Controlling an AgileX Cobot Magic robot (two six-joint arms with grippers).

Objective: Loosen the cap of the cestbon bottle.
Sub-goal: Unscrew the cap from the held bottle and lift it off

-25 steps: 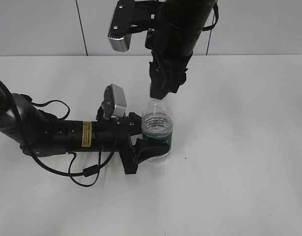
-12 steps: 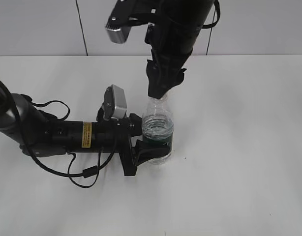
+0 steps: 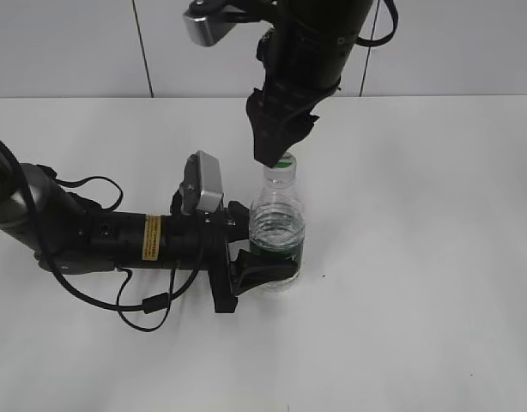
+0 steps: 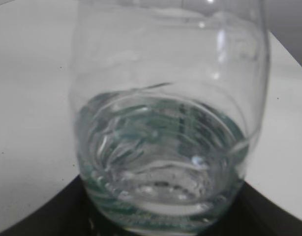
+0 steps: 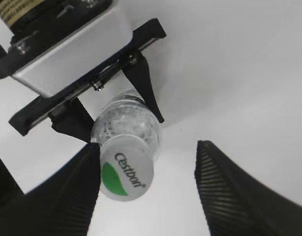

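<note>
a plain white table meets a pale grey panelled wall with thin dark seams.

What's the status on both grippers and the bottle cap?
Left gripper shut on clear plastic green-labelled bottle, upright. Right gripper open, cap between fingers, one finger at its edge. White green-marked cap on bottle. Nothing blocking.

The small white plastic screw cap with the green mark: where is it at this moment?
The white screw cap sits on top of the clear plastic bottle, centre of the exterior view. In the right wrist view it lies between the open right gripper fingers, against the left one.
</note>
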